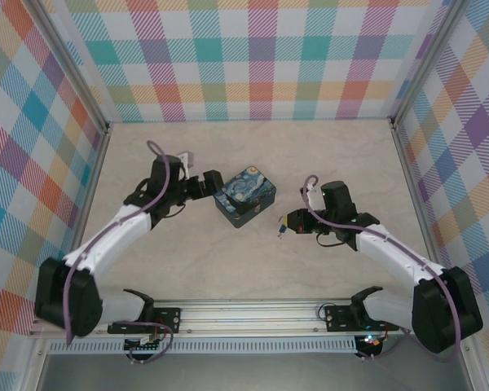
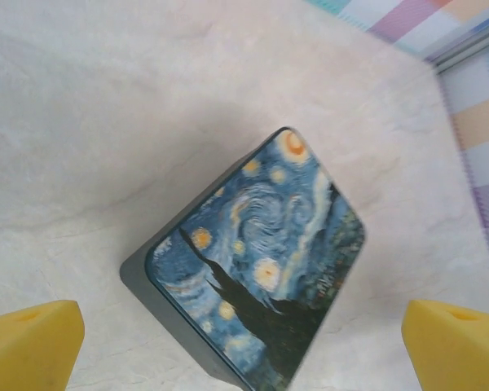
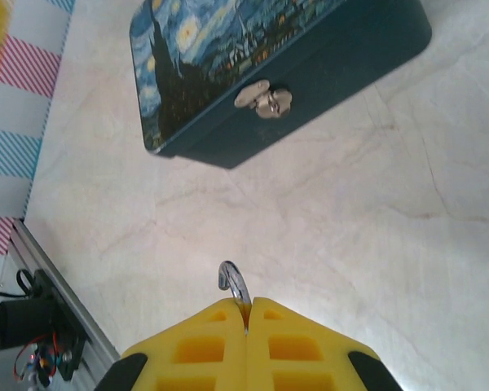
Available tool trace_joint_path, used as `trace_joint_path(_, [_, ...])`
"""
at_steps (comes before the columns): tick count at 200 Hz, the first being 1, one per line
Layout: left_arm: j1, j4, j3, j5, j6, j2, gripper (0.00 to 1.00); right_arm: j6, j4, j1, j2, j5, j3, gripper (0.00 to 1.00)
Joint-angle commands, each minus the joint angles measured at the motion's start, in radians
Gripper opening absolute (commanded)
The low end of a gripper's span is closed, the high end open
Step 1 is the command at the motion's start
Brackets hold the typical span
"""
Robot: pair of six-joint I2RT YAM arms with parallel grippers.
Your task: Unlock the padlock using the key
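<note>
On the left, the left gripper (image 1: pixel 209 186) hovers just beside the left edge of the starry-night box (image 1: pixel 244 196), its yellow pads (image 2: pixel 33 342) spread wide and holding nothing. From its wrist camera the box lid lies between and ahead of the open fingers, apart from both.

In the middle, the box sits closed on the pale table (image 1: pixel 326 155). Its small silvery latch (image 3: pixel 263 99) faces the right arm and carries no lock.

To the right, the right gripper (image 3: pixel 246 303) has its jaws pressed together on a thin silvery curved piece of metal that juts out past the tips. This looks like the shackle of the padlock (image 3: pixel 233 281). From above, a small bluish speck hangs at those fingertips, well above the table and well apart from the box. Whether the key is with it cannot be told.

The padlock should handle as a very light, hard, smooth thing. A pinch on the round wire of the shackle is likely to let the body swing or twist, and the metal may slip between soft pads. A steadier hold would be across the flat sides of the body, keyhole left free. The other hand would then need a fine pinch on the key's head
</note>
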Motion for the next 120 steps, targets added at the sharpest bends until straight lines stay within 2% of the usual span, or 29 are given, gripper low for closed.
trace_joint_path(1, [0.009,0.093,-0.098,-0.032,-0.007,-0.146,1.00,-0.054,-0.236,0.021,-0.023,0.005,0.041,0.00])
trace_joint_path(25, [0.009,0.031,-0.143,-0.094,0.022,-0.293,1.00,-0.034,-0.302,0.055,0.018,0.007,0.074,0.00])
trace_joint_path(60, [0.009,-0.059,-0.180,-0.166,0.043,-0.442,1.00,-0.031,-0.359,0.141,0.158,0.060,0.144,0.00])
trace_joint_path(120, [0.009,-0.151,-0.201,-0.192,0.078,-0.511,1.00,0.021,-0.269,0.184,0.406,0.021,0.222,0.00])
